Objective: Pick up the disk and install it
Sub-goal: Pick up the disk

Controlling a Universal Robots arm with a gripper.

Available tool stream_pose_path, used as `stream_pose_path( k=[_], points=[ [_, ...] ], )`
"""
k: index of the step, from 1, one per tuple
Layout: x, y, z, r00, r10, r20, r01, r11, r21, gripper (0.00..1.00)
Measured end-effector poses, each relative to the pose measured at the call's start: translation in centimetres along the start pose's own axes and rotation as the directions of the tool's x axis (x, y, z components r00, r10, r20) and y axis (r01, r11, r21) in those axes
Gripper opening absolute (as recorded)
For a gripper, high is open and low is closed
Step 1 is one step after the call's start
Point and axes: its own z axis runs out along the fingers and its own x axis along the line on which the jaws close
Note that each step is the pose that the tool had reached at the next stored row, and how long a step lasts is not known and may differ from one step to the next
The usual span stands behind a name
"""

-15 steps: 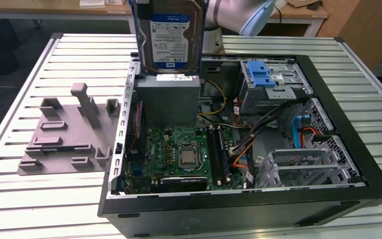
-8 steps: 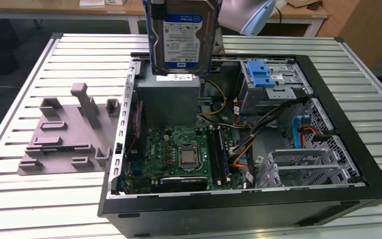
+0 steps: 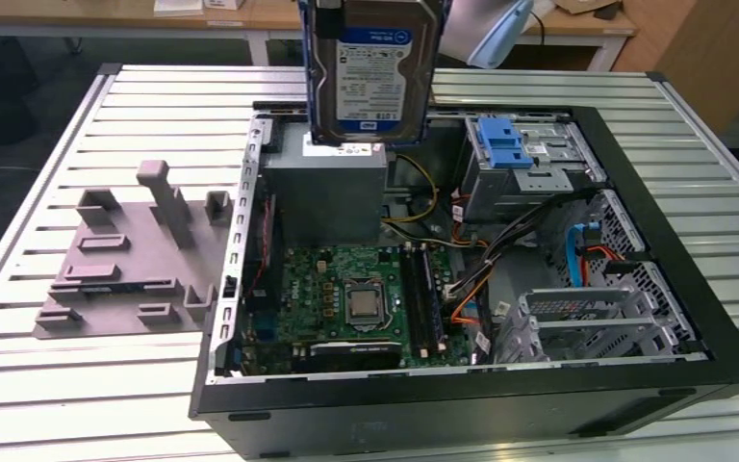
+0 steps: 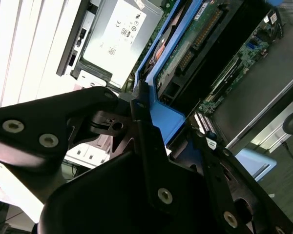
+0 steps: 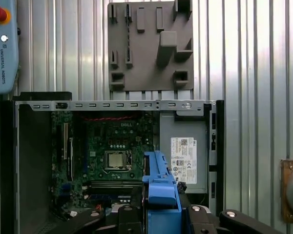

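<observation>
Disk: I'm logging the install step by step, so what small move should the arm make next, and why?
Probably carry the disk sideways toward the drive bay on the exterior view's right. The claw grips it upright, and it hangs above the power supply, not above the bay, so lowering it here would likely not seat it.

The disk (image 3: 372, 72) is cut off at its upper end by the exterior view's edge, while in both wrist views the claw (image 4: 172, 122) clamped on it covers the caddy end nearest itself and part of the motherboard (image 5: 112, 146) below
</observation>
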Motion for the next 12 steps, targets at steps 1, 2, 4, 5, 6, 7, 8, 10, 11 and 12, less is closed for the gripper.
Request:
stream_pose_path(
  k=[1, 2, 4, 5, 6, 7, 8, 10, 11, 12],
  points=[
    [0.11, -0.02, 0.0, 1.0, 0.001, 0.0, -0.001, 1.0, 0.0, 0.36],
    [0.22, -0.03, 0.0, 1.0, 0.003, 0.0, -0.003, 1.0, 0.0, 0.36],
    [0.49, -0.05, 0.0, 1.0, 0.006, -0.0001, -0.006, 1.0, 0.0, 0.36],
    [0.63, -0.06, 0.0, 1.0, 0.007, -0.0001, -0.007, 1.0, -0.0001, 0.36],
    [0.75, -0.07, 0.0, 1.0, 0.009, 0.0, -0.009, 1.0, -0.0001, 0.36],
    [0.83, -0.11, 0.0, 1.0, 0.01, 0.0, -0.01, 1.0, 0.0, 0.36],
    [0.86, -0.21, 0.01, 0.9999, 0.011, 0.0, -0.011, 0.9999, 0.0, 0.36],
    [0.86, -0.6, 0.0, 0.9999, 0.011, 0.0, -0.011, 0.9999, 0.0, 0.36],
    [0.86, -0.86, 0.0, 0.9999, 0.011, -0.0001, -0.011, 0.9999, -0.0001, 0.36],
    [0.85, -1.14, 0.0, 0.9999, 0.011, 0.0, -0.011, 0.9999, 0.0, 0.36]
  ],
)
